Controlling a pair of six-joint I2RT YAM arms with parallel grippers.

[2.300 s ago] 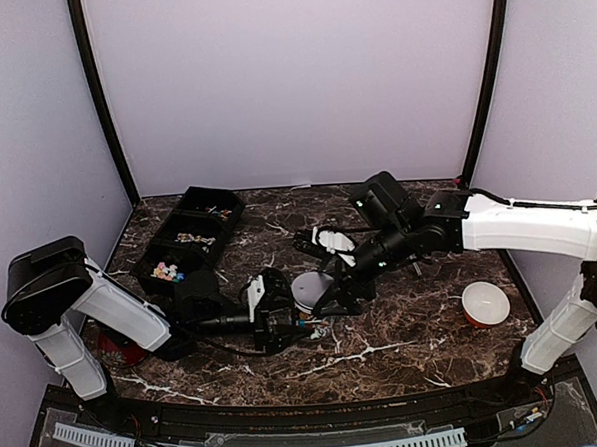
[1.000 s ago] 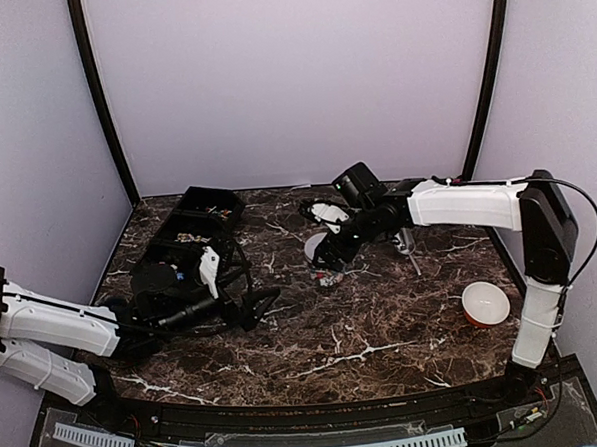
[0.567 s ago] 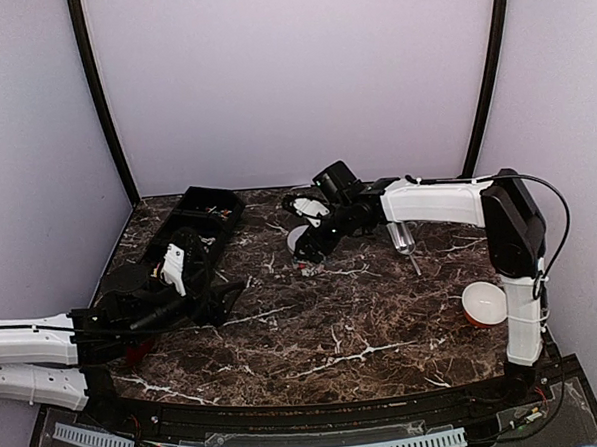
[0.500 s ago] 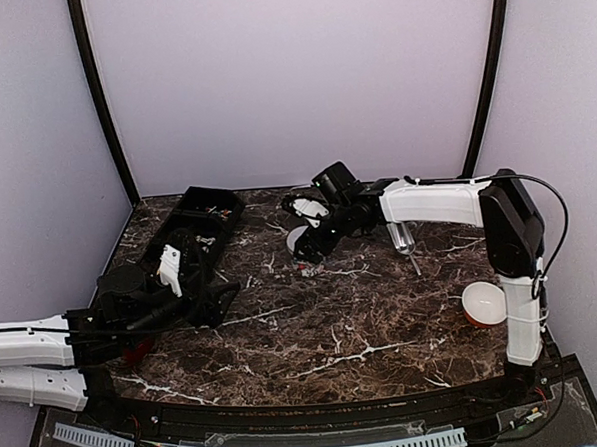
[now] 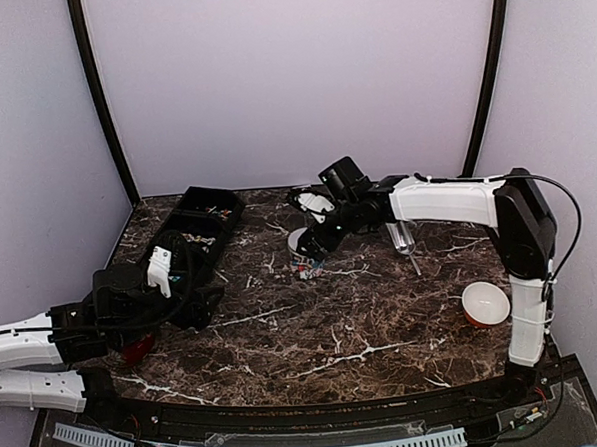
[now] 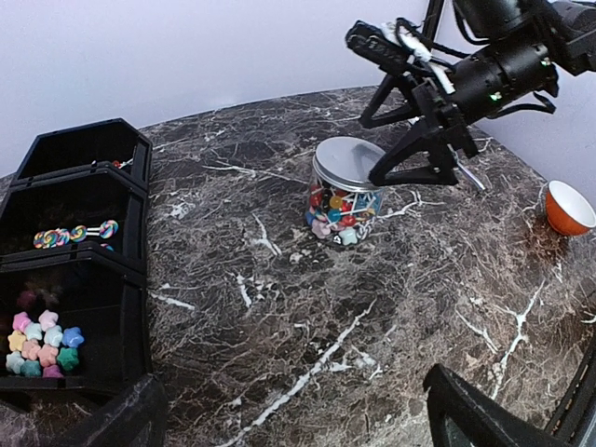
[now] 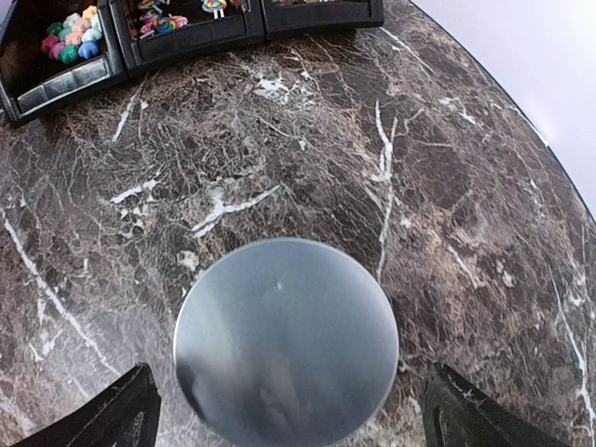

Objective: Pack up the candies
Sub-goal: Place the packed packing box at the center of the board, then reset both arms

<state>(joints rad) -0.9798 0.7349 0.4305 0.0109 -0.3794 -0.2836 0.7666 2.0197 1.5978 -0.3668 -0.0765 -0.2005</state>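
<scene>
Marble table (image 5: 384, 324): right end effector (image 7: 291, 400), wide, straddles the capped jar (image 6: 346, 191) of candies (image 6: 328, 220), left end effector (image 6: 293, 414) wide too; best lift straight up without nudging.

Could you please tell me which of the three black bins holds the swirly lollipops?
The middle bin, between the other two: a row of lollipops lies in it, whereas the near bin holds star-shaped candies and the far bin shows little.
</scene>
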